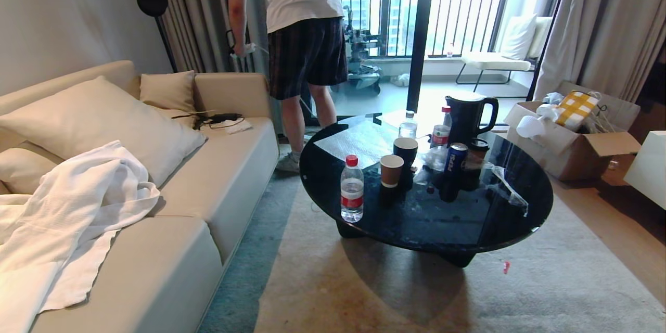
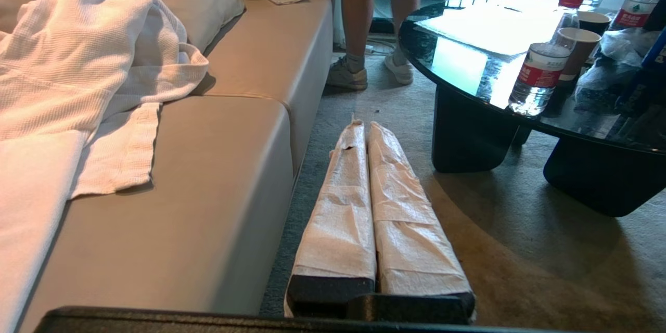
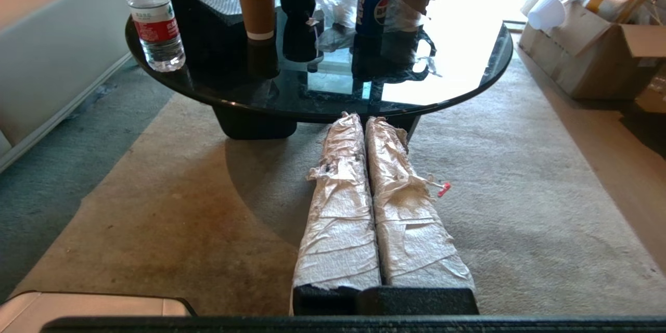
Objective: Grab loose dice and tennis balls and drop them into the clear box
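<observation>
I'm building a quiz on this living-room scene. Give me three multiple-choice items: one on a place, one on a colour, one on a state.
1. Where is the white blanket?
A. on the sofa
B. on the round table
C. in the cardboard box

2. What colour is the cap of the water bottle at the table's near edge?
A. blue
B. red
C. green

3. How do the fingers of the left gripper and right gripper stand?
A. both wide open
B. both shut, holding nothing
C. each clamped on a cup

Key: 1 A, it drapes over the sofa seat and cushions. 2 B, the cap shows red in the head view. 3 B, each wrist view shows the two wrapped fingers pressed together with nothing between.
</observation>
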You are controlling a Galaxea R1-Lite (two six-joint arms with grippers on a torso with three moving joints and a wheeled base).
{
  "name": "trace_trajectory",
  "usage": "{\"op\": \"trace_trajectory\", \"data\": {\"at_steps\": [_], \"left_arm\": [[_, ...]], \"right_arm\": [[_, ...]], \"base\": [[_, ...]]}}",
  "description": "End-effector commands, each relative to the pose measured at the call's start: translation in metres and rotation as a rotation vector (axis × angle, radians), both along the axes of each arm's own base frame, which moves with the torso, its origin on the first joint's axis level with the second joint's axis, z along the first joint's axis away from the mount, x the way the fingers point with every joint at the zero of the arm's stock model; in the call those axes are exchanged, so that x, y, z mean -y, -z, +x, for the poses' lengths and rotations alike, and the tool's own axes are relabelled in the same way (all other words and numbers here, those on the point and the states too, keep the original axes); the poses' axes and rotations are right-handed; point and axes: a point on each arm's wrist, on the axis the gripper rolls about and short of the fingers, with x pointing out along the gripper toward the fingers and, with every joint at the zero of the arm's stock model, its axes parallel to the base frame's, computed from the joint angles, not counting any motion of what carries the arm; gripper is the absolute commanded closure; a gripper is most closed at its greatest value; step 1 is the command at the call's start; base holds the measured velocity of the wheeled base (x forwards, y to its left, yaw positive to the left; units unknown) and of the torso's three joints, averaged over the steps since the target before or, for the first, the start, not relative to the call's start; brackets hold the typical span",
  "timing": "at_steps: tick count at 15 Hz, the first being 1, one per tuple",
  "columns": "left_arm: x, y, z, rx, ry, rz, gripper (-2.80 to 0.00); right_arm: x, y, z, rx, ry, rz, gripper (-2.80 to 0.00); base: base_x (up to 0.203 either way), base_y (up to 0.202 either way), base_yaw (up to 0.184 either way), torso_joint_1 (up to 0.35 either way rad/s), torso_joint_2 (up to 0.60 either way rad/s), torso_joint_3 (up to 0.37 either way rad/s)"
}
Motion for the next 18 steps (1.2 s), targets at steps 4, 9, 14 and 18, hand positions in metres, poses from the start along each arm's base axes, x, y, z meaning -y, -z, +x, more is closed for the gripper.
{"op": "trace_trajectory", "data": {"at_steps": [4,9,14,18], "left_arm": [[0.0,-0.0001,0.0,0.001,-0.001,0.0,0.0],[0.0,0.0005,0.0001,-0.002,-0.001,0.0,0.0],[0.0,0.0001,0.0,0.0,-0.001,0.0,0.0],[0.0,0.0002,0.0,-0.001,-0.001,0.0,0.0]], "right_arm": [[0.0,0.0001,0.0001,-0.003,0.0,0.001,0.0],[0.0,0.0002,0.0,-0.002,0.0,0.001,0.0],[0.0,-0.0002,0.0,0.001,0.0,0.001,0.0],[0.0,-0.0002,0.0001,0.0,0.0,0.001,0.0]], "base": [[0.0,0.0,0.0,0.0,0.0,0.0],[0.0,0.0,0.0,0.0,0.0,0.0],[0.0,0.0,0.0,0.0,0.0,0.0],[0.0,0.0,0.0,0.0,0.0,0.0]]}}
